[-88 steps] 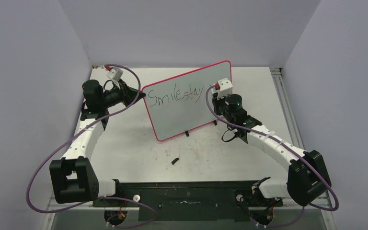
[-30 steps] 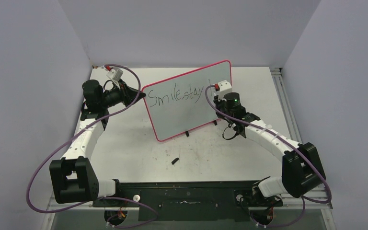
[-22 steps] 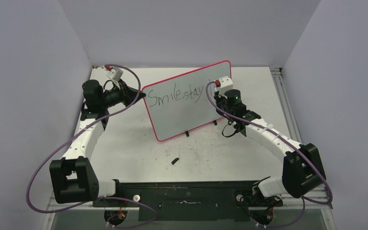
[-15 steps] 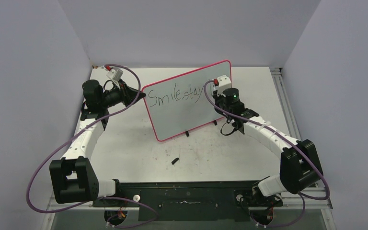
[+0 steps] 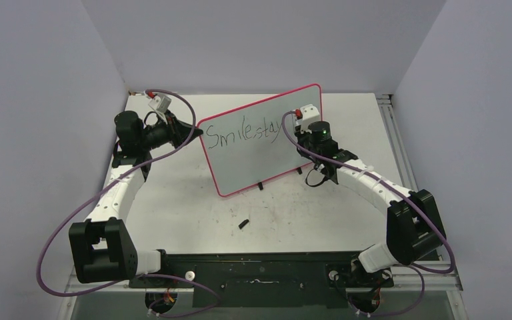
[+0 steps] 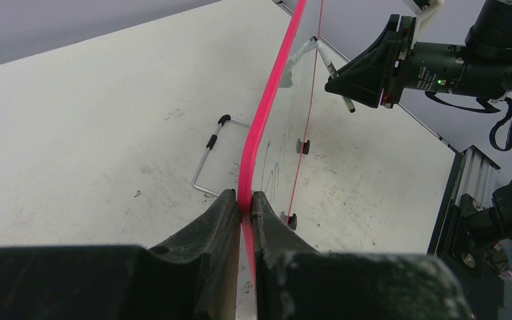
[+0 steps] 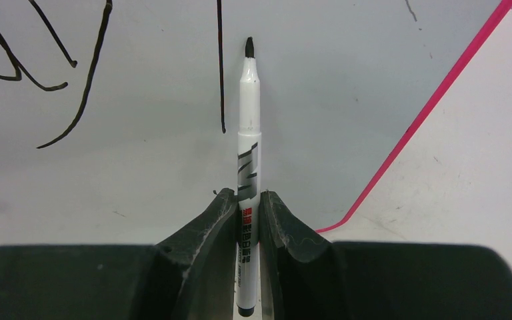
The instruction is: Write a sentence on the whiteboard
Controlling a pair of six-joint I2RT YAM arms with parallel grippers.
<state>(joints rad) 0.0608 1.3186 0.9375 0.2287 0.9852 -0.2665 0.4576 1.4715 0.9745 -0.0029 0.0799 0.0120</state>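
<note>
The whiteboard stands tilted on small black feet, its pink-red rim seen edge-on in the left wrist view. Black handwriting "Smile stay" runs across its upper face. My left gripper is shut on the board's left rim. My right gripper is shut on a white marker with a black tip. The tip points at the board face just right of a fresh vertical stroke. From above, the right gripper is at the board's upper right.
A small black marker cap lies on the scuffed white tabletop in front of the board. A wire stand leg juts out behind the board. Grey walls close in on three sides.
My right arm has shifted left and down along the board's right part, and a vertical stroke now stands after "stay". The left arm and the board have not moved.
</note>
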